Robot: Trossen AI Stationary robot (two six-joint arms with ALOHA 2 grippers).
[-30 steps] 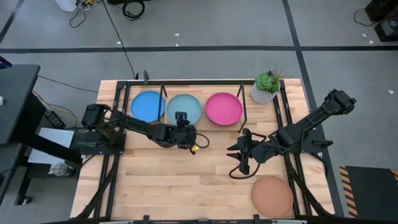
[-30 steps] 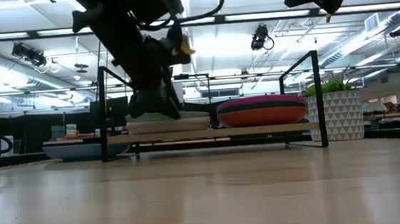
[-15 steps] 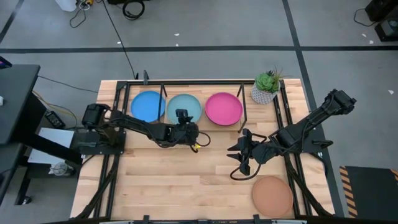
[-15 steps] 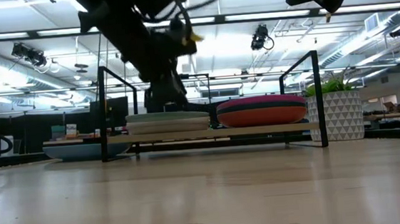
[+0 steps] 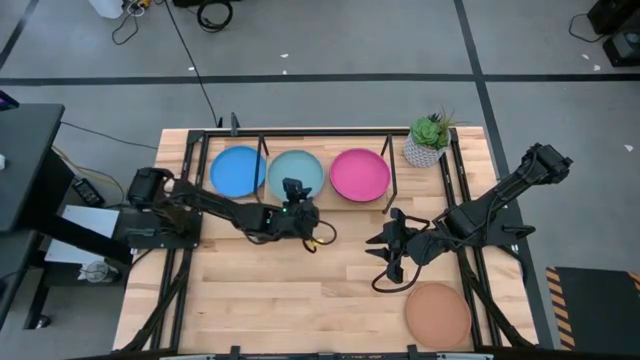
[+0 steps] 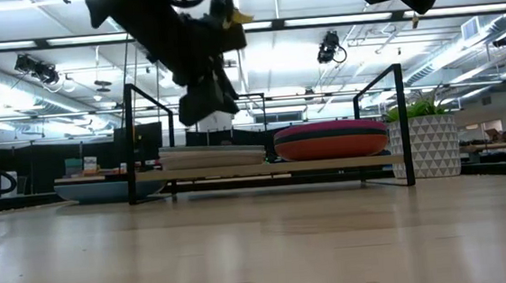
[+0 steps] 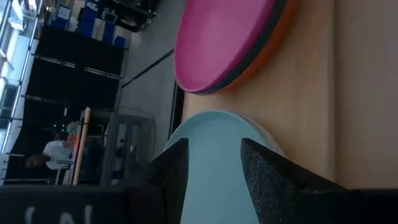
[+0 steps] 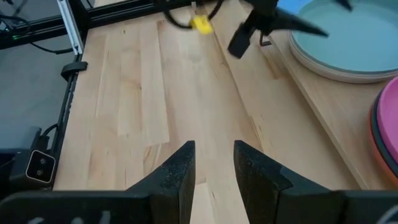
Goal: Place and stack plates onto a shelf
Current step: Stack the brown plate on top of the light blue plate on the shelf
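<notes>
Plates sit in three spots on and beside the shelf (image 5: 395, 185) at the 12 o'clock side of the counter (image 5: 300, 290): a blue plate (image 5: 237, 171) on the counter just left of the shelf, a light teal plate (image 5: 296, 174) in the middle and a magenta plate (image 5: 359, 173) at the right. In the low view the light teal plate tops a short stack over a cream plate (image 6: 214, 158), and the magenta one tops a taller stack with an orange plate (image 6: 330, 147) at its base; the exact count in each stack cannot be told. A fourth spot holds one terracotta plate (image 5: 438, 314), alone on the counter toward 5 o'clock. The left gripper (image 5: 291, 197) hangs just above the 6 o'clock edge of the light teal plate, its fingers (image 7: 273, 180) apart and holding nothing, the plate showing between them. The right gripper (image 5: 387, 250) hovers over bare wood near the middle, well apart from the shelf, at about 11 o'clock from the terracotta plate; its fingers (image 8: 180, 171) are also apart and hold nothing. One potted plant (image 5: 428, 140) stands at the shelf's right end.
</notes>
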